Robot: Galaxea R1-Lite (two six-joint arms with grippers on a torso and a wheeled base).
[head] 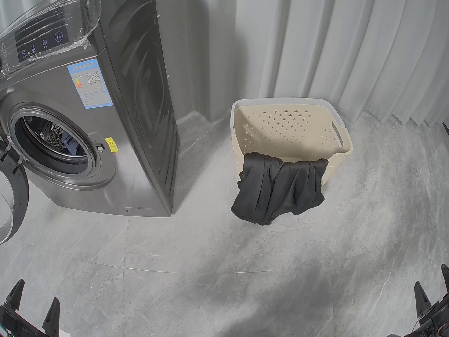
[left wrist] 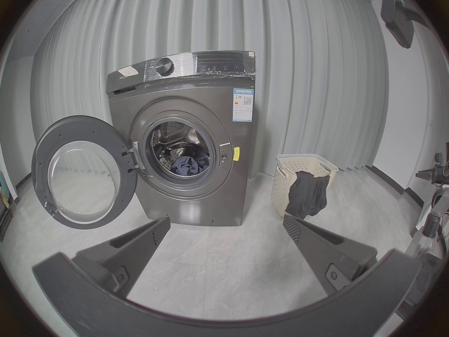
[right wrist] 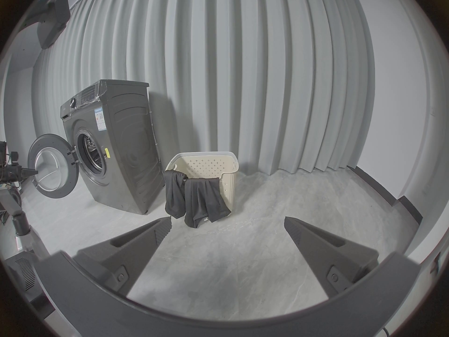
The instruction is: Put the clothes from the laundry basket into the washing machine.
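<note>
A cream laundry basket (head: 299, 108) (left wrist: 283, 183) (right wrist: 210, 164) stands on the floor by the curtain. A dark grey garment (head: 278, 188) (left wrist: 307, 195) (right wrist: 196, 200) hangs over its front rim, reaching the floor. The grey washing machine (head: 131, 94) (left wrist: 187, 94) (right wrist: 126, 132) stands to the basket's left with its round door (head: 11, 197) (left wrist: 82, 172) (right wrist: 51, 164) swung open. Blue clothing (left wrist: 187, 164) (head: 70, 143) lies in the drum. My left gripper (head: 32, 300) (left wrist: 227, 225) is open, low at the near left. My right gripper (head: 432, 289) (right wrist: 227, 225) is open at the near right. Both hold nothing and are far from the basket.
Pale pleated curtains (head: 327, 38) run behind the machine and basket. Grey marble-look floor (head: 234, 267) lies open between my grippers and the basket. My other arm shows at the side of each wrist view.
</note>
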